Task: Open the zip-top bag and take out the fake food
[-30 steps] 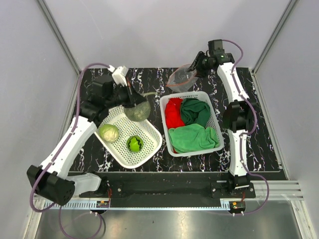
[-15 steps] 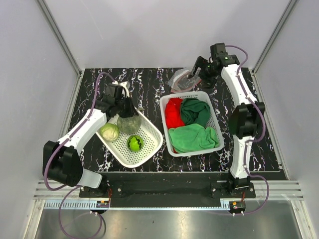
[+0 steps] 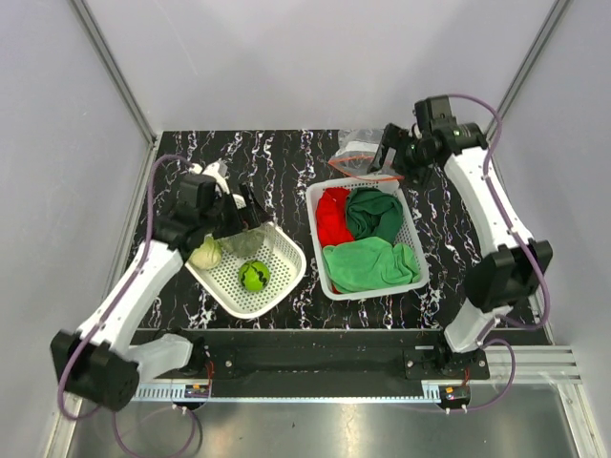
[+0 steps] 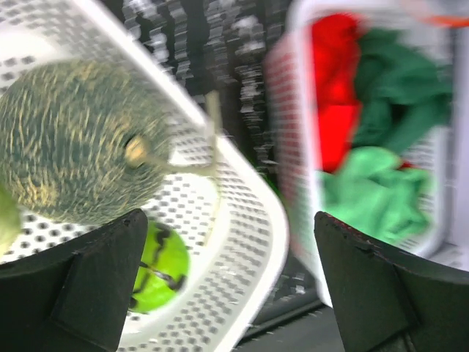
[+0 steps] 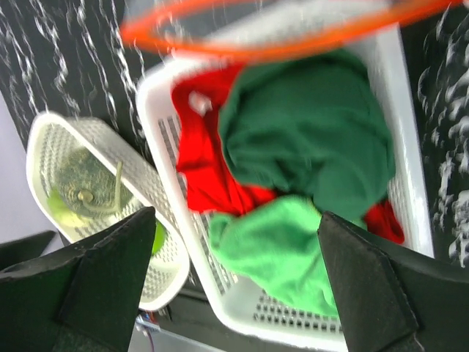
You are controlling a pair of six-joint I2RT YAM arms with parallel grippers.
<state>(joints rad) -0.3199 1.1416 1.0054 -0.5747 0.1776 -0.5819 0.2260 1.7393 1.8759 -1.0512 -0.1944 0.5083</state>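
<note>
- Zip-top bag (image 3: 360,152): in the air above the black table, just let go by the right gripper, upper centre of the overhead view, just behind the far rim of the cloth basket (image 3: 416,250). In the right wrist view its orange zip strip (image 5: 278,35) forms a loop across the top of the frame, so the mouth appears open.
- Bag contents: none visible. The plastic is crinkled, so this is a judgement.
- Fake food: the bright green ball (image 3: 254,276), pale cabbage ball (image 3: 205,253) and grey-green leafy piece (image 4: 73,139) all sit in the left basket (image 3: 289,270), lower left of centre.
- Left gripper (image 4: 234,293): over that basket, jaws spread wide, holding nothing.
- Right gripper (image 5: 234,293): beside the bag, jaws spread wide, holding nothing.
- Progress: opening and emptying look finished. I judge that nothing remains except pulling the arms clear.
</note>
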